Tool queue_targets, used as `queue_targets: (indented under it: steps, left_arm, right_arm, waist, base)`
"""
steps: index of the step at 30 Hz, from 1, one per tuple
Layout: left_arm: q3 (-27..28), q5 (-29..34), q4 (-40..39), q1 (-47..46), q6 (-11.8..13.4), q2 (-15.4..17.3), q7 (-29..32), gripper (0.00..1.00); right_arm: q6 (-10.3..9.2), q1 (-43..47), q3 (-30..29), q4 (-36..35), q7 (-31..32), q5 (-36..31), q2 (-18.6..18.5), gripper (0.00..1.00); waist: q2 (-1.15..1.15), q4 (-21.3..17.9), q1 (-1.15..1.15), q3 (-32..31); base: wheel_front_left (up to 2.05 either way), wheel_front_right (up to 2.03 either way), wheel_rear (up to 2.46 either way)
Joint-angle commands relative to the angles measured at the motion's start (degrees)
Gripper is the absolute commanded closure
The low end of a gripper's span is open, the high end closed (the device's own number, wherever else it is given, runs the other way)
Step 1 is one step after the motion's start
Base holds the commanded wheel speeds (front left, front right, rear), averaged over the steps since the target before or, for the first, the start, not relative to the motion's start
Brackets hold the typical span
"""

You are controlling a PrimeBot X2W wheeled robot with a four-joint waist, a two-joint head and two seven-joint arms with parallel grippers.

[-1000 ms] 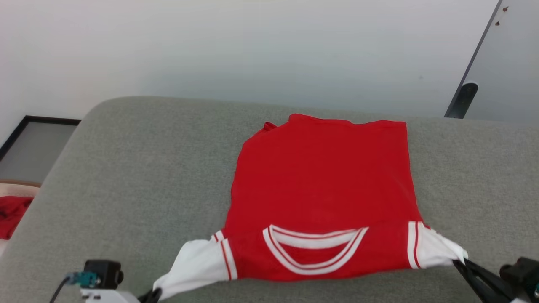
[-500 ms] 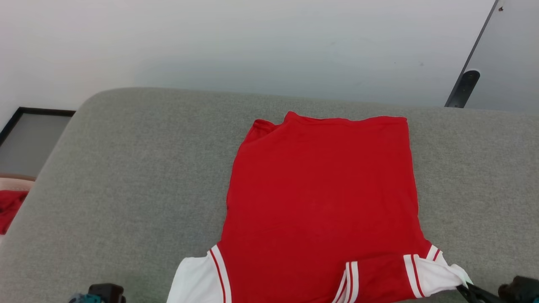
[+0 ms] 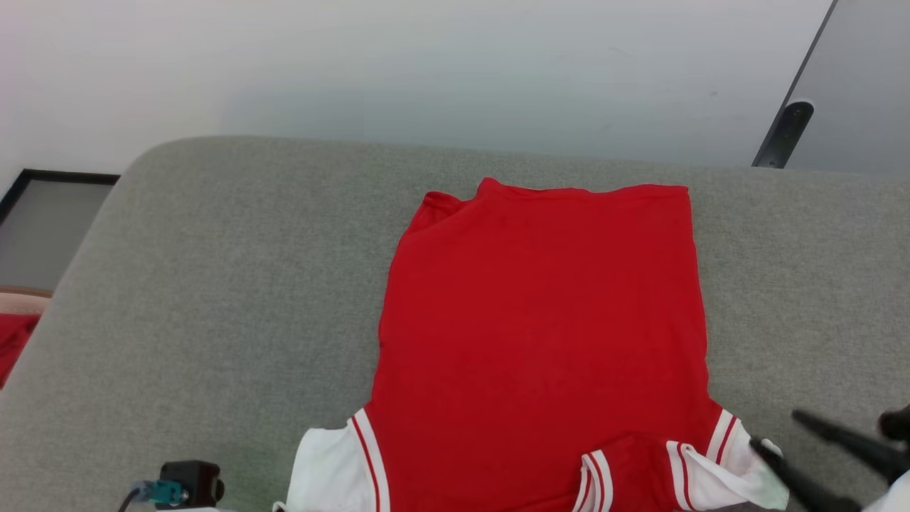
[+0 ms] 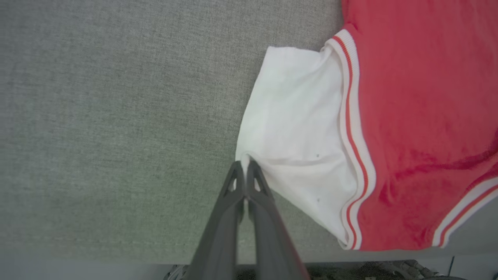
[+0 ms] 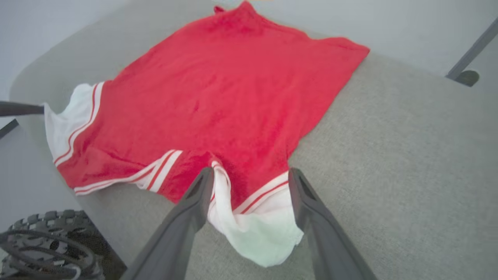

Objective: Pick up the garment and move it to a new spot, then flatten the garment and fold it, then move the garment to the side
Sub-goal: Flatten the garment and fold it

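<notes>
Now that the right-hand sleeve tip has been released, the right gripper [image 5: 251, 174] is seen w/ jaws spread wide and empty, the limp white sleeve corner [image 5: 256, 233] lying between them. The left gripper [image 4: 245, 165] is clamped shut on the opposite sleeve's edge. The red fabric jersey w/ striped trim [image 3: 540, 320] is spread only partly flat on the grey woven cushion [image 3: 213, 284], ahead of both jaws. Flattening is judged not yet done, w/ folding to follow.

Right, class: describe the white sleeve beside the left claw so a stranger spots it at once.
On the grey padded surface lies the red garment. At its near left corner sits a white sleeve, its tip pinched in the shut left claw. The other white sleeve lies between the fingers of the open right claw.
</notes>
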Motion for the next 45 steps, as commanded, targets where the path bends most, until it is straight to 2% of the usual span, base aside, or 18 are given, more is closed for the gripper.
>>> queue_targets:
  steps: [1,3,5,9,13,17,19,25,31,34,39,45]
  left_arm:
    - [0.05,0.50,0.10,-0.24,0.05,-0.24,-0.38,1.00]
    - [0.13,0.72,0.06,-0.50,-0.01,-0.51,-0.88,1.00]
    - [0.13,0.96,-0.05,-0.65,-0.11,-0.75,-1.15,1.00]
    - [0.12,1.69,-0.18,-1.64,-0.49,-1.36,-1.78,1.00]
    - [-0.24,2.51,0.12,-2.98,-1.10,-2.12,-1.90,1.00]
    - [-1.14,3.95,0.49,-5.70,-1.94,-3.77,-1.12,1.00]
    - [-1.70,4.76,0.76,-7.47,-2.66,-4.89,-0.71,1.00]
    - [-3.34,6.89,2.57,-12.47,-5.14,-8.52,0.11,1.00]
    - [-4.40,8.29,5.31,-16.36,-7.78,-12.43,-0.31,1.00]
    - [-4.90,8.64,7.16,-18.04,-9.18,-14.47,-0.62,1.00]
    - [-5.73,9.19,10.29,-20.17,-11.15,-17.29,-0.87,1.00]
    - [-6.47,9.07,13.91,-21.71,-13.14,-20.07,-1.28,1.00]
  right_arm:
    - [-0.06,-0.61,-1.95,-1.90,0.11,1.10,-0.21,0.00]
    - [-0.06,-1.64,-4.98,-3.63,-0.29,1.60,0.51,0.00]
    - [-0.06,-3.60,-8.22,-4.70,-2.01,-1.16,1.47,0.00]
    - [-0.04,-8.18,-13.18,-4.23,-5.46,-7.49,6.19,0.00]
    - [-0.04,-14.56,-14.79,-1.20,-6.06,-12.20,10.93,0.00]
    - [-0.04,-22.92,-14.67,4.18,-3.69,-15.31,13.04,0.00]
    - [-0.06,-27.55,-14.17,8.25,-1.55,-15.54,13.70,0.00]
    - [-0.04,-41.24,-10.45,21.40,7.25,-15.15,11.44,0.00]
    - [-0.05,-52.48,-5.54,34.20,20.23,-12.38,9.10,0.00]
    - [-0.05,-57.01,-4.51,40.35,26.55,-11.39,9.13,0.00]
    - [-0.05,-62.98,-4.32,48.42,34.77,-12.22,10.02,0.00]
    - [-0.05,-66.63,-6.55,56.43,40.94,-16.30,11.47,0.00]
  waist:
    - [0.00,-0.07,0.00,0.18]
    - [0.00,-0.09,0.00,0.42]
    - [0.00,0.02,0.00,0.89]
    - [0.00,0.79,0.00,2.17]
    - [0.00,2.28,0.00,3.78]
    - [0.00,4.83,0.00,5.94]
    - [0.00,6.36,0.00,7.23]
    - [0.00,10.96,0.00,11.69]
    - [0.00,14.84,0.00,16.16]
    - [0.00,16.45,0.00,17.86]
    - [0.00,18.54,0.00,20.21]
    - [0.00,20.58,0.00,22.04]
  base:
    - [0.00,0.00,0.00]
    - [0.00,0.00,0.00]
    - [0.00,0.00,0.00]
    - [0.00,0.00,0.00]
    - [0.00,0.00,0.00]
    - [0.00,0.00,0.00]
    - [0.00,0.00,0.00]
    - [0.00,0.00,0.00]
    - [0.00,0.00,0.00]
    - [0.00,0.00,0.00]
    - [0.00,0.00,0.00]
    - [0.00,0.00,0.00]
